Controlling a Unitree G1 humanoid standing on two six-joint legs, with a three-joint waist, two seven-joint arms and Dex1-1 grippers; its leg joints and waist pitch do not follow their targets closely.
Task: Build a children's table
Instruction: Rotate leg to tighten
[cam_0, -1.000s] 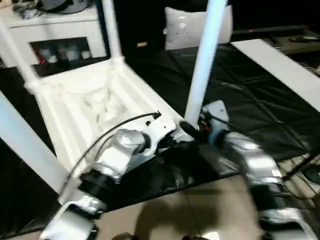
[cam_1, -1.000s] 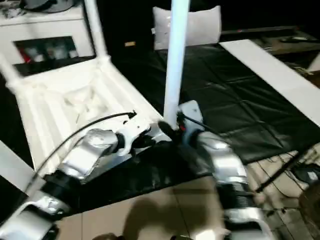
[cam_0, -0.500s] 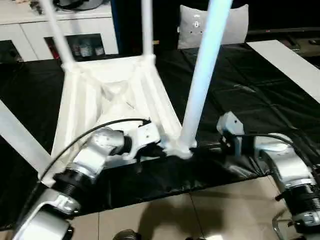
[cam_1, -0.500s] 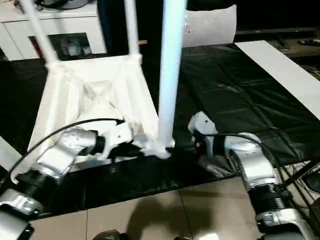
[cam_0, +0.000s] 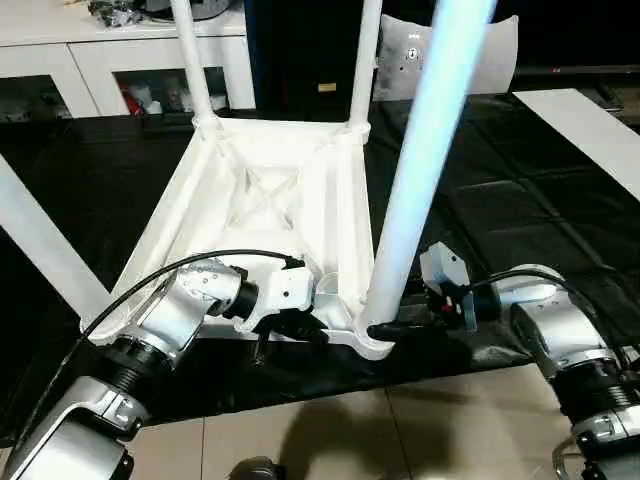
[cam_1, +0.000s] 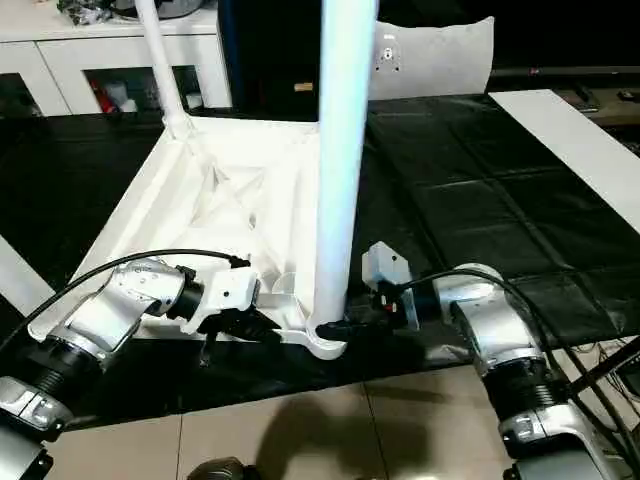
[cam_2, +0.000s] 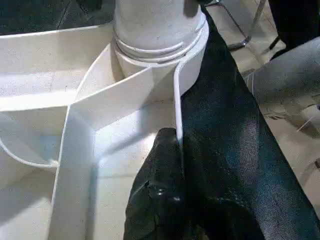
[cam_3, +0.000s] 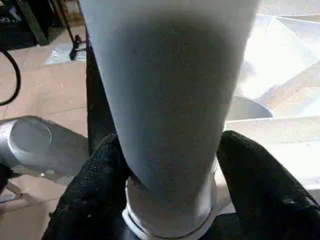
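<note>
With my left gripper (cam_0: 305, 330) pinched shut on the rim of the upturned table (cam_0: 262, 195) on the black mat (cam_0: 520, 190), my right gripper (cam_3: 167, 200) clasps the near leg (cam_0: 425, 160) at its base, which I must twist straight into its socket

Bright, even overhead light. Glare on near table leg (cam_0: 425, 170) and tiled floor (cam_0: 420, 435); soft shadow there. Black mat (cam_0: 520, 210) dim. Head views sharp; wrist views slightly soft.
</note>
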